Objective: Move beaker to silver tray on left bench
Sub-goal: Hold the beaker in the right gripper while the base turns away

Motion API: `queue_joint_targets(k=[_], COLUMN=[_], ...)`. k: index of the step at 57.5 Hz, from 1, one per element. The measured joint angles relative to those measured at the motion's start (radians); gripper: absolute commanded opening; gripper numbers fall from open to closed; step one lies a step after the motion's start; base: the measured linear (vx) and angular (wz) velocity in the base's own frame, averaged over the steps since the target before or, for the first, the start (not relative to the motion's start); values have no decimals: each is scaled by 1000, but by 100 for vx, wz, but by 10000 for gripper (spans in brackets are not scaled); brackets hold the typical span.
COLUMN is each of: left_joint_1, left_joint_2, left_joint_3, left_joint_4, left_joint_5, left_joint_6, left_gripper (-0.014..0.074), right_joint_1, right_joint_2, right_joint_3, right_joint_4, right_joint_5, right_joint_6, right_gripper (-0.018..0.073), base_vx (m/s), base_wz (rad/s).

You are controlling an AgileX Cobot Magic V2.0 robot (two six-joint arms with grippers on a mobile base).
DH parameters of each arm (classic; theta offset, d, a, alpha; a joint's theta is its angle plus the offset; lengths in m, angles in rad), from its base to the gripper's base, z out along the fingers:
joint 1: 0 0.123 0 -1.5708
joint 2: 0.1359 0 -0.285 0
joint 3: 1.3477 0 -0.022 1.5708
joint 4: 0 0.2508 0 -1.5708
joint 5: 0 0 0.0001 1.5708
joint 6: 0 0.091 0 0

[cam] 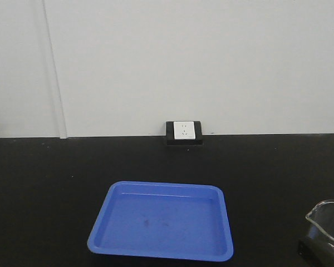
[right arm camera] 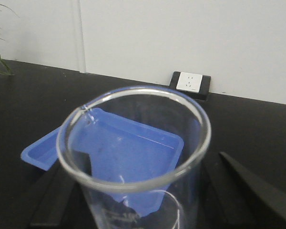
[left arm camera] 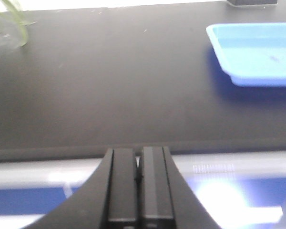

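The beaker (right arm camera: 133, 157), clear glass and empty, stands upright between the black fingers (right arm camera: 52, 195) of my right gripper (right arm camera: 143, 195), which is shut on its lower body. In the front view the beaker (cam: 327, 219) shows at the bottom right corner, over the black bench top (cam: 50, 189), with part of the right gripper (cam: 312, 250) below it. My left gripper (left arm camera: 139, 160) is shut with nothing in it, hanging just off the bench's pale front edge (left arm camera: 229, 164). The silver tray is out of view.
A blue plastic tray (cam: 162, 222) lies on the bench in front of me, left of the beaker. A wall socket (cam: 184, 132) sits at the back against the white wall. Plant leaves (left arm camera: 9, 24) show at the far left.
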State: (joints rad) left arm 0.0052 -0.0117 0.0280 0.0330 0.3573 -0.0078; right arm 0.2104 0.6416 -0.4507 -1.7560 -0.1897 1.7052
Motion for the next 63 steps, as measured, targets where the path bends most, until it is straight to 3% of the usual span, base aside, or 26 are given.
queue_joint_targets(k=[63], left_joint_1=[0], left_joint_2=[0], left_joint_3=[0], left_joint_4=[0], left_joint_5=[0], left_joint_6=[0], left_gripper=[1], right_joint_1=[0], right_joint_2=[0], right_joint_3=[0], right_joint_4=[0], right_joint_5=[0], right_joint_6=[0], right_gripper=[-8], base_vx=[-32], base_wz=[32])
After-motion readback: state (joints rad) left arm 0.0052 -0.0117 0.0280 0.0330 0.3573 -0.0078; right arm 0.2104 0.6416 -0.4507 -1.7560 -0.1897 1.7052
